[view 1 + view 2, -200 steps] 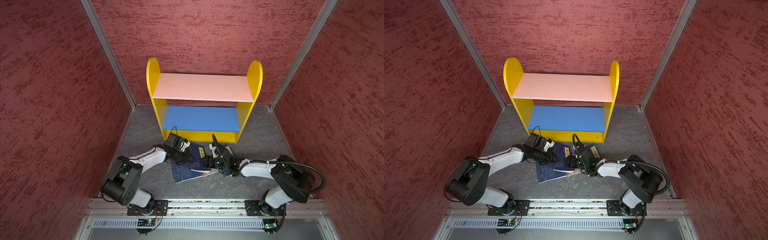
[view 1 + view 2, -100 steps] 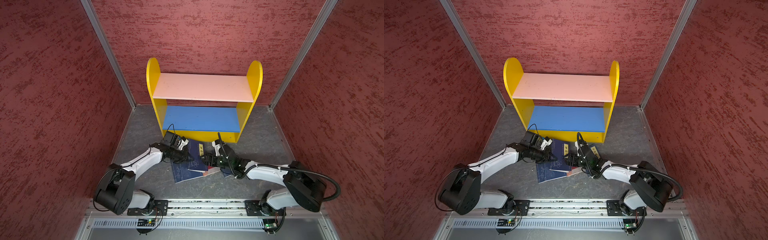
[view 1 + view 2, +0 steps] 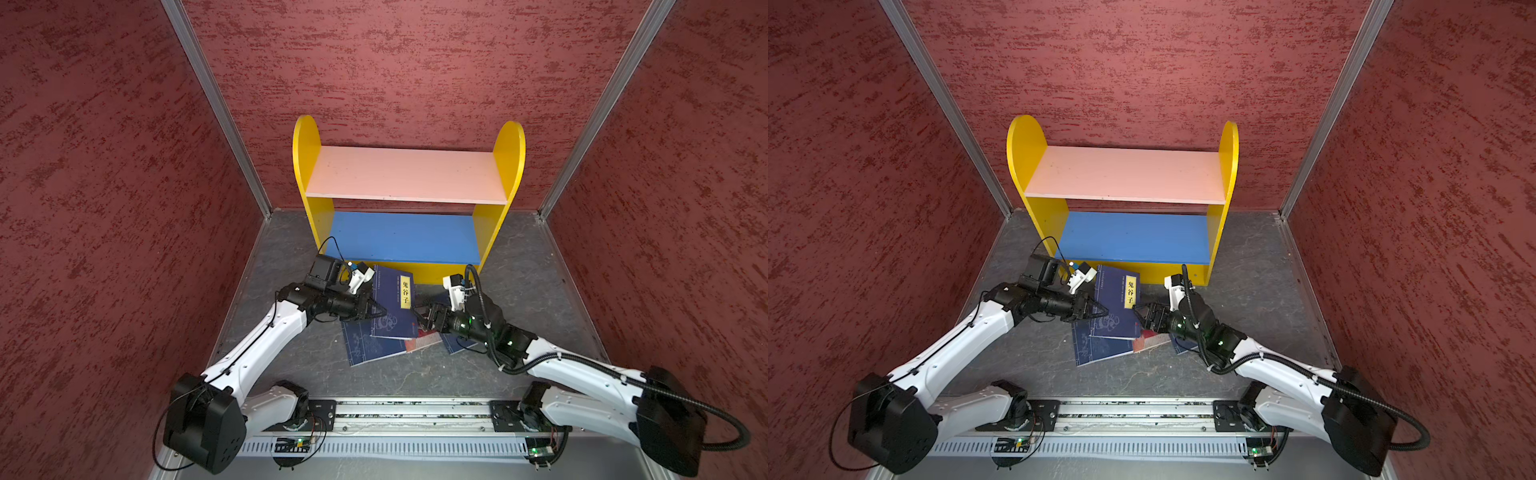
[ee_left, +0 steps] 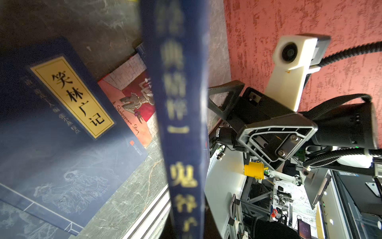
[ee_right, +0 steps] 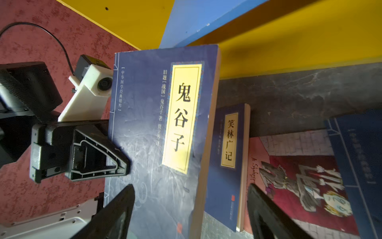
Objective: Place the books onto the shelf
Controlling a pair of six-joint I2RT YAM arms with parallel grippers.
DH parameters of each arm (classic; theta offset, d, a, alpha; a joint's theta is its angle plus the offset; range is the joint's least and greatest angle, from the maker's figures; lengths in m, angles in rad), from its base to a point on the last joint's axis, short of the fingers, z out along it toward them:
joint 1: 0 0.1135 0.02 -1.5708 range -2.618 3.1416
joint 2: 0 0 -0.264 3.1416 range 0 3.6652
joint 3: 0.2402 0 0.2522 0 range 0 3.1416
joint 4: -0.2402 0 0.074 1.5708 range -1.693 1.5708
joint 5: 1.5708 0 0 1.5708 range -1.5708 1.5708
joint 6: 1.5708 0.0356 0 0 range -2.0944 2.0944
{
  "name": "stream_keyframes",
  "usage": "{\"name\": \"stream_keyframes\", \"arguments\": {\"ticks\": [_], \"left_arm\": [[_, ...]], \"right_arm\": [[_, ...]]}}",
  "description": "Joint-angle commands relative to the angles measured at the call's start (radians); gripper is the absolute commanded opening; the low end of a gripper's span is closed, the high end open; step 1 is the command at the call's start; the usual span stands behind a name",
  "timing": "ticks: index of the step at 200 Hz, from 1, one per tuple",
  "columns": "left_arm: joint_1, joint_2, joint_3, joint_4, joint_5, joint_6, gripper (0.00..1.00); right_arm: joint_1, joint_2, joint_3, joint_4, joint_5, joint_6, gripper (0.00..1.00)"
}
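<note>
Low in front of yellow-sided wooden shelf with pink and blue boards (image 3: 405, 174), both arms stretched forward, converging. Left end effector (image 3: 380, 311) clenched on tilted, lifted navy paperback with yellow label (image 3: 392, 305). Right end effector (image 3: 419, 313) spread wide at its fore edge. Other navy and pink books (image 3: 374, 347) piled flat on grey bench (image 3: 291, 257).

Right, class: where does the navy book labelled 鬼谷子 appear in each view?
Top view: navy book at centre, before the shelf.
Top view: centre too.
Left wrist: blurred spine across the middle.
Right wrist: cover facing the lens.
Shared landmark: pink-and-red book, in all four.
</note>
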Motion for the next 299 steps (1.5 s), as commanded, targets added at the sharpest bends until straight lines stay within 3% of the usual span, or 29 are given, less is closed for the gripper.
{"name": "stream_keyframes", "arguments": {"ticks": [1,62,95,135,225,299], "left_arm": [[0.054,-0.031,0.061,0.021,0.038,-0.031,0.00],[0.121,-0.070,0.156,0.087,-0.096,-0.180,0.00],[0.151,-0.062,0.162,0.133,-0.143,-0.271,0.00],[0.161,-0.064,0.181,0.174,-0.185,-0.342,0.00],[0.187,-0.098,0.105,0.323,-0.181,-0.532,0.00],[0.195,-0.068,0.117,0.358,-0.174,-0.569,0.00]], "right_arm": [[0.006,-0.053,-0.002,0.007,-0.016,0.043,0.86],[0.007,-0.105,0.039,0.085,-0.067,0.160,0.90],[0.027,-0.033,0.049,0.224,-0.083,0.244,0.91],[0.083,0.093,0.074,0.412,-0.024,0.301,0.91],[0.140,0.386,0.183,0.702,0.074,0.401,0.90],[0.158,0.451,0.225,0.711,0.146,0.411,0.90]]}}
